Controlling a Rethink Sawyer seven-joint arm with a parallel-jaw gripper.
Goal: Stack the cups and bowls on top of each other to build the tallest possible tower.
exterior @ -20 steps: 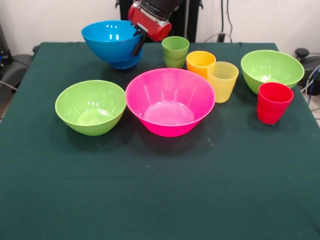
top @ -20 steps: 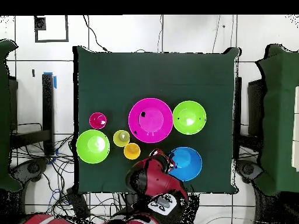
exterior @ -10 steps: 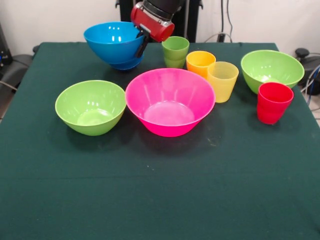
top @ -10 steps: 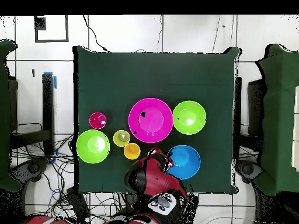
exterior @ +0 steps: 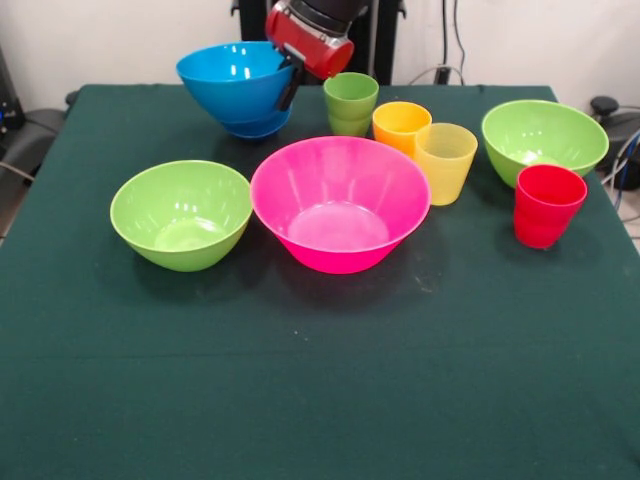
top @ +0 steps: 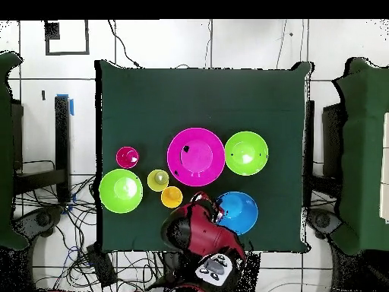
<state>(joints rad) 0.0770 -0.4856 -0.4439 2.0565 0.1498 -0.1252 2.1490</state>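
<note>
Claw [exterior: 290, 82] clamps the right rim of the tower [exterior: 240, 88], 2 glossy nested blue bowls tipped slightly, mouth facing up and left. It sits behind the pink bowl [exterior: 339, 202], beside the ribbed green cup [exterior: 350, 103].

Dark green cloth-covered table [exterior: 330, 400]. Resting on it, front view: lime green bowl [exterior: 182, 214] at left; large pink bowl [exterior: 339, 203] at centre, just beside it; second lime green bowl [exterior: 544, 139] at right; red cup [exterior: 546, 205] in front of that; green cup [exterior: 351, 103], orange cup [exterior: 400, 126], pale yellow cup [exterior: 445, 162] in a close diagonal row.
</note>
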